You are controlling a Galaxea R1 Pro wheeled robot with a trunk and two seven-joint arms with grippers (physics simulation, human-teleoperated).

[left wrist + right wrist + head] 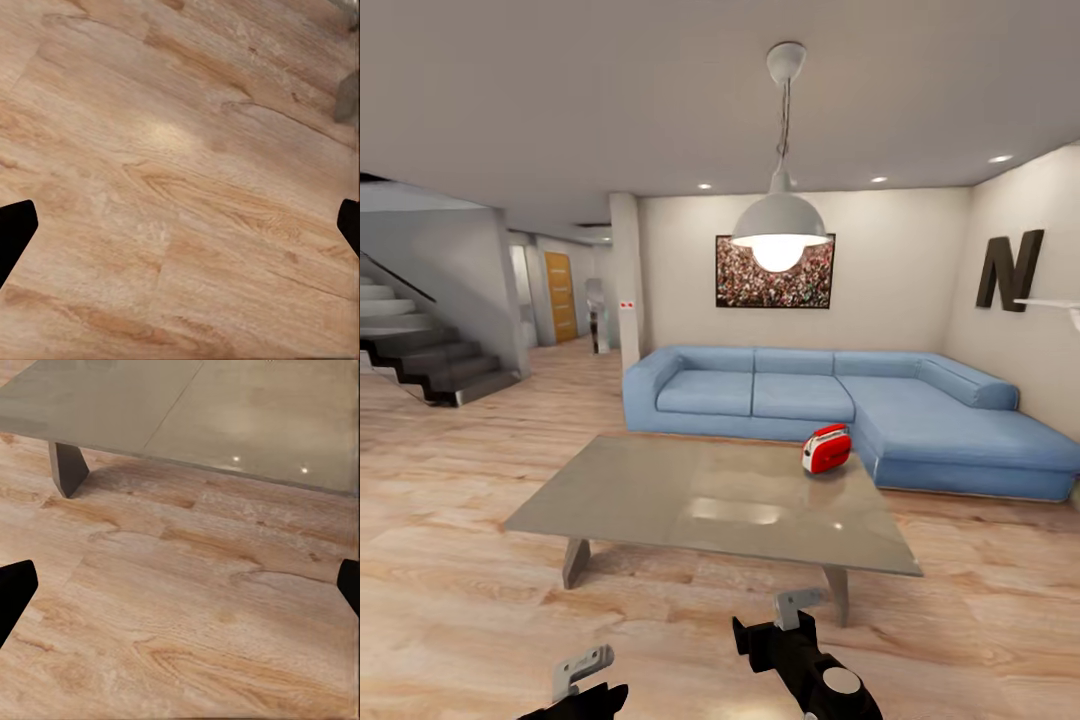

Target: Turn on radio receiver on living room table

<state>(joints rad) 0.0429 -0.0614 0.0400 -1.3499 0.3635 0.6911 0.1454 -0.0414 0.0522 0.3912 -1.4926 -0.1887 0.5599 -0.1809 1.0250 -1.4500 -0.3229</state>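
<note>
Beige walls, a plank floor (450,560) and a blue sofa (840,400) mark the living room, with a framed crowd photo (775,272) on the back wall, a pendant lamp (780,225) hanging in front of it, and stairs (420,350) off to the left.

A low grey table (660,490) stands between the robot and the sofa. The radio (827,448) sits on its far right corner, close to the sofa-side edge, resting on its base with its pale front turned toward the left and its long axis running roughly left-right, slightly angled.

Both arms hang low at the near edge of the head view. The right pincer (798,607) is just short of the table's near edge; its wrist view shows the tabletop (225,412), a table leg (66,467), and dark fingertips (15,592) wide apart at the frame's sides. The left pincer (582,672) is lower and further left, over bare floor (180,187), and its fingertips (15,236) are likewise spread.

The radio lies ahead and slightly to the right of the right pincer, across the full depth of the table, so the right arm is the nearer one. Reaching it likely needs the base to roll closer or around the right side first.
</note>
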